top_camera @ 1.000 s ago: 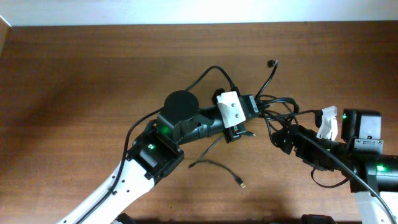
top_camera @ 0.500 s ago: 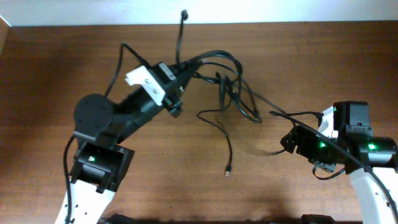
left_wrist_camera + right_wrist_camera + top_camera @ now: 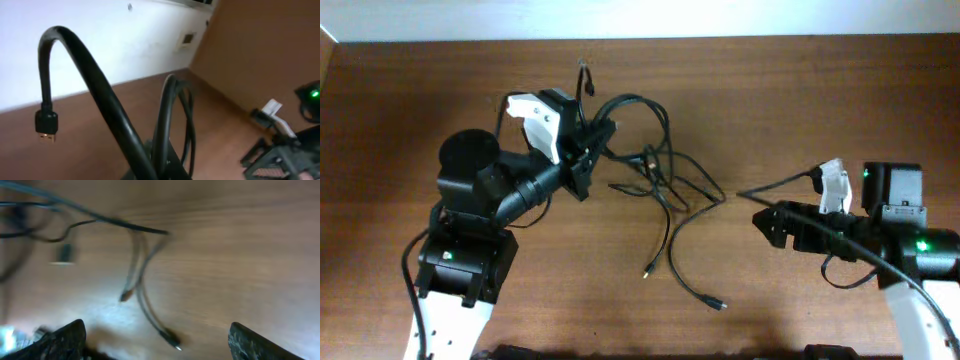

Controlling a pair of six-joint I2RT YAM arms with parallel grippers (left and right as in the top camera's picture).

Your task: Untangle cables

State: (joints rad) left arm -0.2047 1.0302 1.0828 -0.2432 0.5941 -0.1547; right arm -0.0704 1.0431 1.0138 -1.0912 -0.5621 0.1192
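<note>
The black cables (image 3: pixel 658 165) fan out from my left gripper (image 3: pixel 588 140), which is shut on them at the upper left and holds them above the table. Loose ends trail down to a plug (image 3: pixel 647 270) and another plug (image 3: pixel 718 303). In the left wrist view a thick cable (image 3: pixel 95 82) arches up from the jaws to a plug (image 3: pixel 46 131), with a second loop (image 3: pixel 170 107) beside it. My right gripper (image 3: pixel 765 222) is open to the right of the cables, touching none. Its view shows the cable ends (image 3: pixel 170 339) lying on the wood between the fingers (image 3: pixel 62 339).
The brown wooden table (image 3: pixel 800 90) meets a white wall along the far edge. A thin black strand (image 3: pixel 775 183) runs from near the cables to the white part on my right arm. The right arm (image 3: pixel 280 150) shows in the left wrist view.
My left gripper has swung from the table's middle up and to the left, dragging the cable bunch with it and spreading it out. My right gripper has barely moved, still open.
</note>
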